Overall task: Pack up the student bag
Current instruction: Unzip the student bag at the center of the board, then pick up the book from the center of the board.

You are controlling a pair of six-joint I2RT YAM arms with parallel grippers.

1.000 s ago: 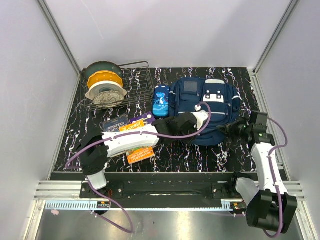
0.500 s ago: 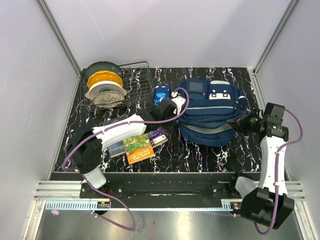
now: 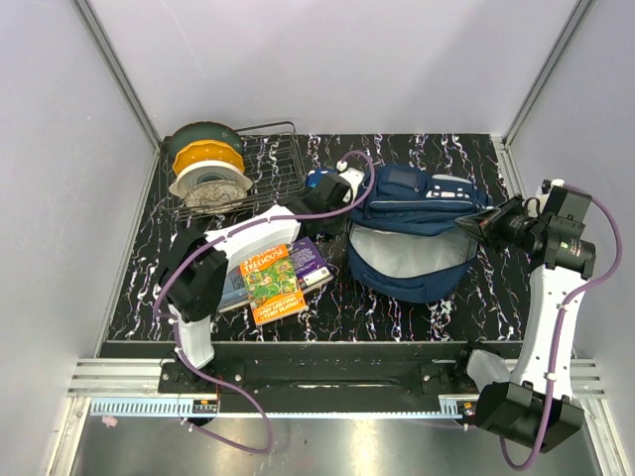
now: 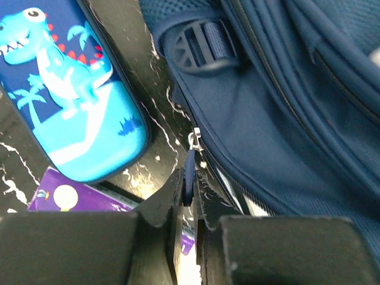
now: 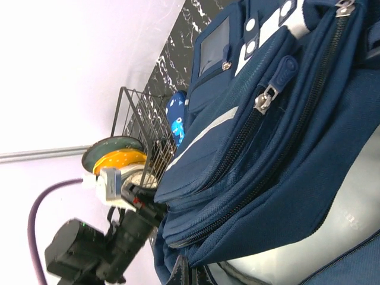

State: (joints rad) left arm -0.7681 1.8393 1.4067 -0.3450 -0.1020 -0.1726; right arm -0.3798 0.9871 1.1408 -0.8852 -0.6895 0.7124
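Note:
The navy student bag (image 3: 417,233) lies at the centre right of the table, its main compartment pulled open so the light grey lining (image 3: 409,251) shows. My left gripper (image 3: 340,195) is at the bag's left side, shut on the blue zipper pull (image 4: 189,169); the fingers (image 4: 205,205) pinch it in the left wrist view (image 4: 189,199). My right gripper (image 3: 478,224) is shut on the edge of the bag's upper flap and holds it raised. In the right wrist view (image 5: 193,274) the flap (image 5: 279,136) stretches above the lining (image 5: 338,237).
A blue dinosaur pencil case (image 4: 65,89) lies just left of the bag, mostly hidden in the top view (image 3: 316,178). Books (image 3: 278,278) lie in front of it. A wire rack (image 3: 268,164) with stacked bowls (image 3: 205,169) stands at the back left.
My left gripper has travelled from the bag's front round to its back left with the zipper pull. My right gripper has lifted the flap up and right. The bag now gapes, showing the lining.

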